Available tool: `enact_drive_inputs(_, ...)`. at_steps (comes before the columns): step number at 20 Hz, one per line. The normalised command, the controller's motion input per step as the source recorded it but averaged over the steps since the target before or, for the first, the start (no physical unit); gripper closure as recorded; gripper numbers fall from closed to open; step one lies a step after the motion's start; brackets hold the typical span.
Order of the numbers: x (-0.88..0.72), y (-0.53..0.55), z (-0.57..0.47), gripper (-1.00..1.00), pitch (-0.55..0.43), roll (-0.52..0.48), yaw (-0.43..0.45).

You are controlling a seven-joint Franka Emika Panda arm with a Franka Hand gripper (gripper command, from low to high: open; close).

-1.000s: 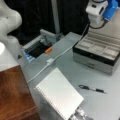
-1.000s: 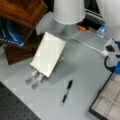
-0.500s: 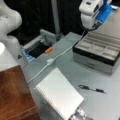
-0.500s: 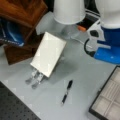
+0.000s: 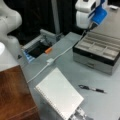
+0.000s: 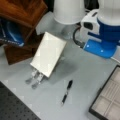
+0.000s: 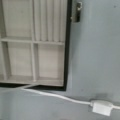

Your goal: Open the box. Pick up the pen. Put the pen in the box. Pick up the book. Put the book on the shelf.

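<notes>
1. The box (image 5: pixel 96 51) lies open on the grey table (image 5: pixel 62 62), its pale compartments bare; in the wrist view its near corner and front latch (image 7: pixel 78 15) can be seen.
2. The pen (image 5: pixel 91 88) lies flat on the table in front of the box, apart from it, and I am not touching it. In a front view it (image 6: pixel 67 92) rests between the book (image 6: pixel 48 53) and the box's corner.
3. My gripper (image 5: pixel 98 15) hangs high above the box's front corner, well apart from the pen. My fingers do not show clearly anywhere, so I cannot tell whether my jaws are spread or pressed together.
4. I judge the pen light, stiff and smooth, likely to roll or slip. The middle of its barrel, taken across its length, looks the best hold.
5. The book leans tilted on a small metal stand (image 6: pixel 33 78), beside the brown wooden shelf (image 5: pixel 13 95). It looks light but broad; a free edge away from the wire binding seems the place to grip.
6. A white cable (image 7: pixel 62 97) runs across the table past the box's corner.
</notes>
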Motion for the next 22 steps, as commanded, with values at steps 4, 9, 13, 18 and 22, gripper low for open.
enact_drive_inputs(4,-0.03,-0.46,-0.18,-1.0,-0.032,-0.243,0.179)
enact_drive_inputs(9,0.01,-0.42,-0.15,-1.0,-0.049,-0.079,0.17)
enact_drive_inputs(13,0.01,-0.26,-0.13,-1.0,-0.067,-0.04,0.286)
enact_drive_inputs(18,0.02,-0.19,-0.2,-1.0,-0.087,-0.05,0.445)
enact_drive_inputs(22,0.06,-0.22,-0.24,-1.0,-0.083,-0.037,0.348)
